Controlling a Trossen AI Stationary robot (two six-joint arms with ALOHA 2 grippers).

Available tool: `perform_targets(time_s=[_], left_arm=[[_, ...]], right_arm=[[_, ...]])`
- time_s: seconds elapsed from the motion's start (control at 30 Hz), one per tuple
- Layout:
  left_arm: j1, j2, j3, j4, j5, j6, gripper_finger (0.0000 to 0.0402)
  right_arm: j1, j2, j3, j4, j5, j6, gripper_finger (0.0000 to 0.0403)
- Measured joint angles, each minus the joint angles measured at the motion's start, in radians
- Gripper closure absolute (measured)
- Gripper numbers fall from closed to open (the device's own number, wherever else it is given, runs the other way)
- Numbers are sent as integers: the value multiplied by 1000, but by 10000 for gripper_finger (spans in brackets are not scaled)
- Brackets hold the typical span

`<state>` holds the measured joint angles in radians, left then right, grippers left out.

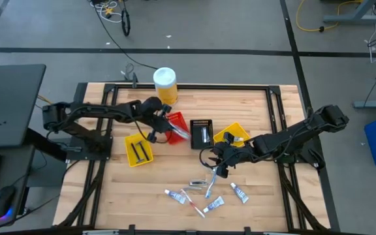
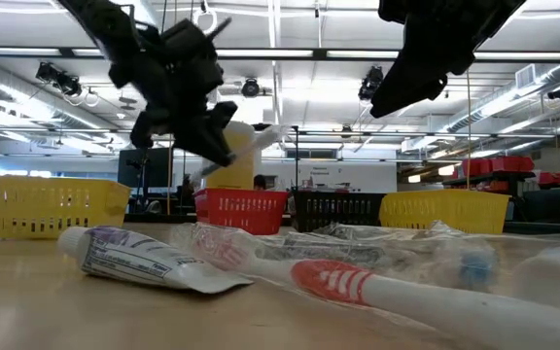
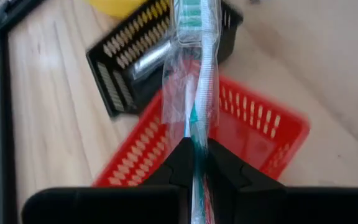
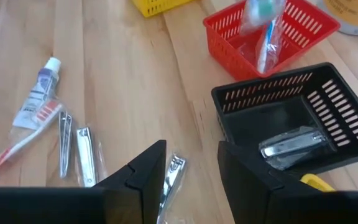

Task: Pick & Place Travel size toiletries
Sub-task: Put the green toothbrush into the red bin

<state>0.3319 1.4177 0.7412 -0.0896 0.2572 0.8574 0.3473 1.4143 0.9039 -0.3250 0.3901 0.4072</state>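
My left gripper [image 1: 156,124] is shut on a teal-and-white toothbrush in a clear wrapper [image 3: 191,68], above the red bin [image 1: 177,128]. My right gripper [image 4: 191,171] hangs open above the table, over the nail clippers [image 4: 174,173], and touches nothing. More clippers [image 4: 73,152] lie flat on the wood, as do a white tube [image 4: 39,93], other tubes [image 1: 173,194] and toothbrushes [image 1: 209,187]. A metal clipper [image 4: 288,146] lies in the black bin [image 1: 202,132]. My left gripper pinches the wrapped toothbrush by its handle [image 3: 194,134] between the two fingers. The fingers come slanting down from the table's left, in line with the brush. The brush is lifted clear and sticks out past the fingertips [image 2: 251,141], its head end over the red bin's far rim.
A yellow bin [image 1: 138,150] sits near the left arm and holds dark items. Another yellow bin [image 1: 234,134] stands right of the black bin. A tall yellow canister with a white lid [image 1: 164,83] stands at the table's far edge. Bare wood lies left of the scattered toiletries.
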Motion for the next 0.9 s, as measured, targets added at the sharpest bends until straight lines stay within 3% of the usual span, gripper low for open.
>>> perform_targets(time_s=[0.3,0.4,0.77,0.9], left_arm=[[63,87,-65,253,101,-14,374],[63,130,-61,264,116,-46,374],[63,205,-57,262,65,-43,365],[59,205,-56,263,-5,-70,346]], right_arm=[[0,0,0,20,1,-4,250],[-1,0,0,24,1,-4,249],[-1,0,0,38,1,-4,252],[-1,0,0,38,0,-4,251]])
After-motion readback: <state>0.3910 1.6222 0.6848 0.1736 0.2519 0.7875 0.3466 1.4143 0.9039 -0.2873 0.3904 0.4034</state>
